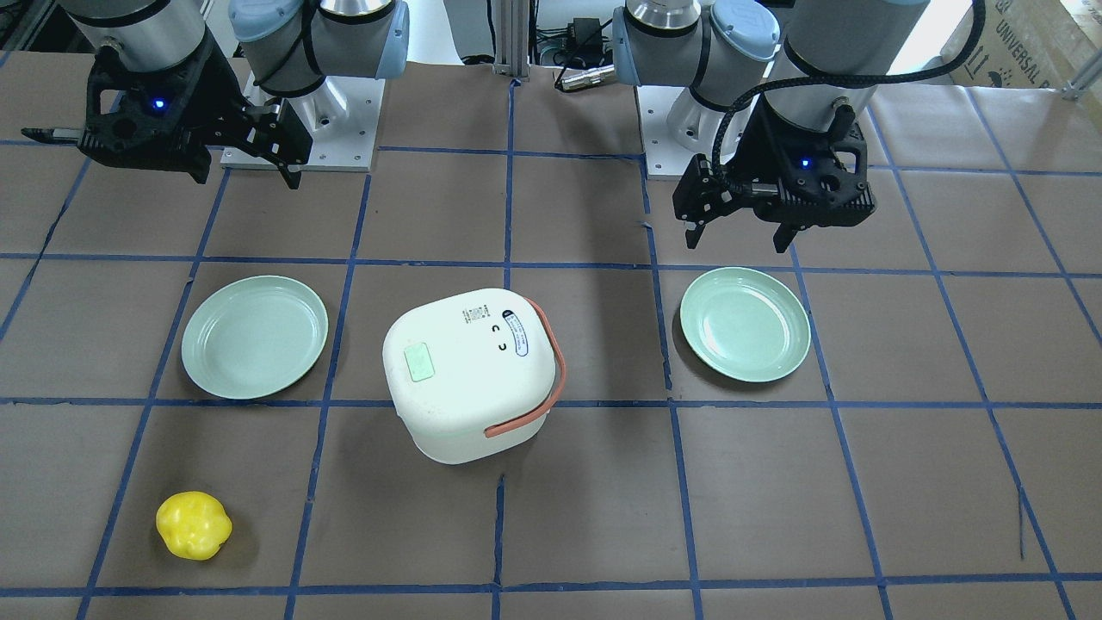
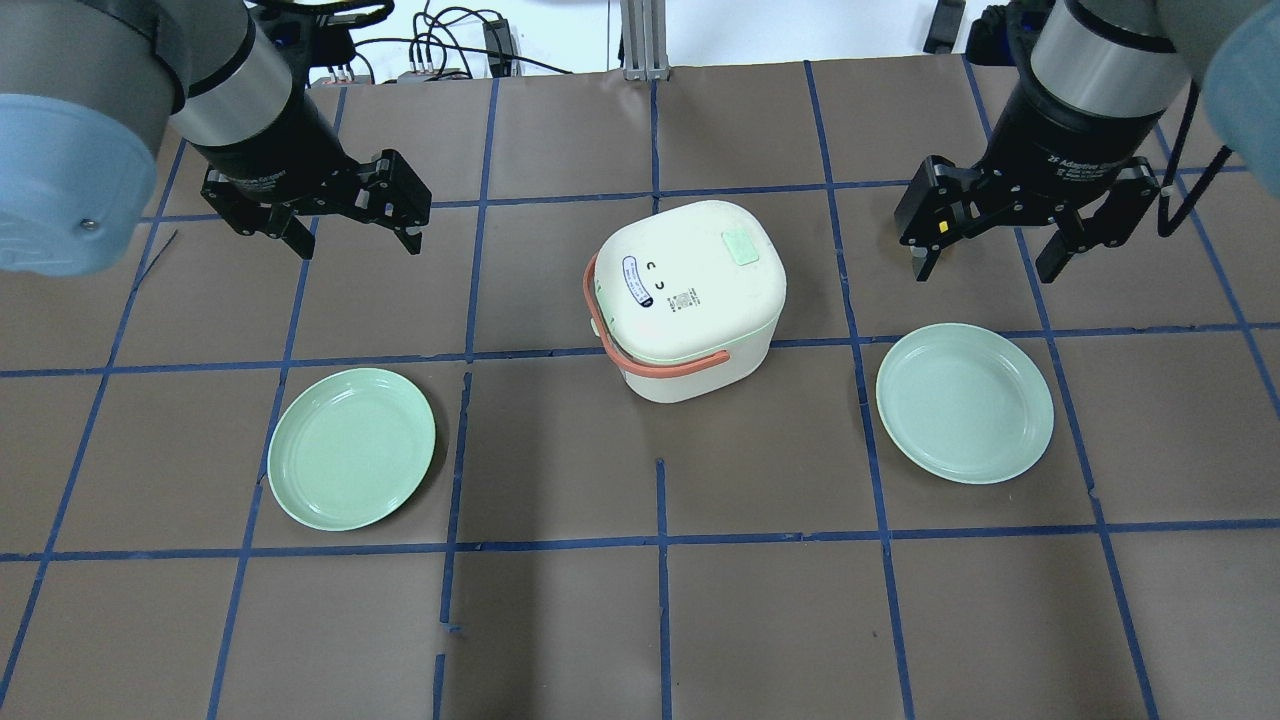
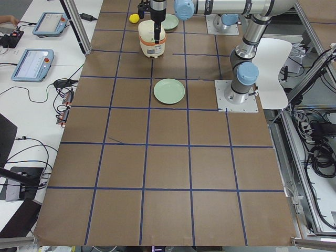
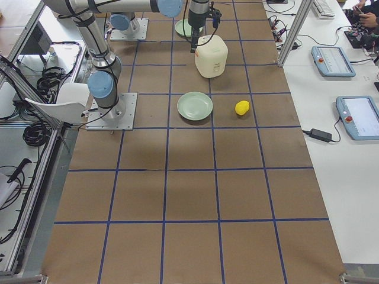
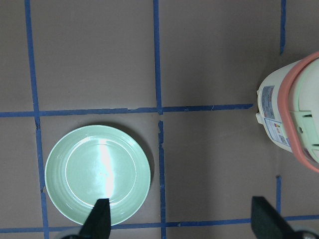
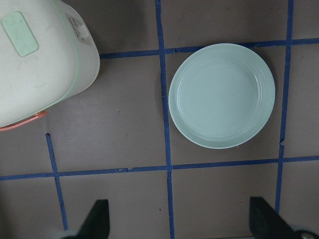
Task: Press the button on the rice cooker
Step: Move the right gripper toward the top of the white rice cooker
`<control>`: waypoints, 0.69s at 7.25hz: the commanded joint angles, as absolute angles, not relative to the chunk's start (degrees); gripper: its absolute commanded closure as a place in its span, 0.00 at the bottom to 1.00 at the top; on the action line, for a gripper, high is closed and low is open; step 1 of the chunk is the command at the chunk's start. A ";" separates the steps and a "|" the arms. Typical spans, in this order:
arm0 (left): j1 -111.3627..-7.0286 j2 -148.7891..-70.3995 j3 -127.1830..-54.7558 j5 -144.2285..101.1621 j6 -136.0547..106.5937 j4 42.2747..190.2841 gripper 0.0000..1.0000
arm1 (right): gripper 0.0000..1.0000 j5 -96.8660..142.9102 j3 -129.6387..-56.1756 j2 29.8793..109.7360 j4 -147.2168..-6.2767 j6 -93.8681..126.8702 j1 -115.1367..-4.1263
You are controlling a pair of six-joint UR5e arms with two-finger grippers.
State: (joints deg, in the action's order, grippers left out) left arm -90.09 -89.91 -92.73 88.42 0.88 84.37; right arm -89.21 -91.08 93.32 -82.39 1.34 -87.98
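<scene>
The white rice cooker stands at the table's middle with its lid closed and its orange-red strap handle folded down. A mint green rectangular button sits on the lid; it also shows in the overhead view. My left gripper hovers open and empty to the cooker's left. My right gripper hovers open and empty to its right. Neither touches the cooker. The right wrist view shows the button at upper left; the left wrist view shows the cooker's side.
A mint green plate lies on my left side, another plate on my right. A yellow pepper-like object lies near the operators' edge on my right side. Blue tape lines grid the brown table.
</scene>
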 commanded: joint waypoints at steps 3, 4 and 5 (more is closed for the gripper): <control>-90.09 -90.00 -92.72 88.42 0.88 84.37 0.00 | 0.00 -89.21 -91.49 93.43 -83.23 1.32 -87.98; -90.09 -89.91 -92.72 88.42 0.88 84.37 0.00 | 0.00 -89.21 -90.89 92.99 -83.23 1.23 -87.89; -90.09 -89.91 -92.72 88.42 0.88 84.37 0.00 | 0.00 -89.12 -91.49 92.99 -84.54 1.40 -88.24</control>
State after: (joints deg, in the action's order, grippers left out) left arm -90.09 -89.94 -92.72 88.42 0.88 84.37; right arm -89.19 -91.23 93.11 -83.53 1.29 -88.00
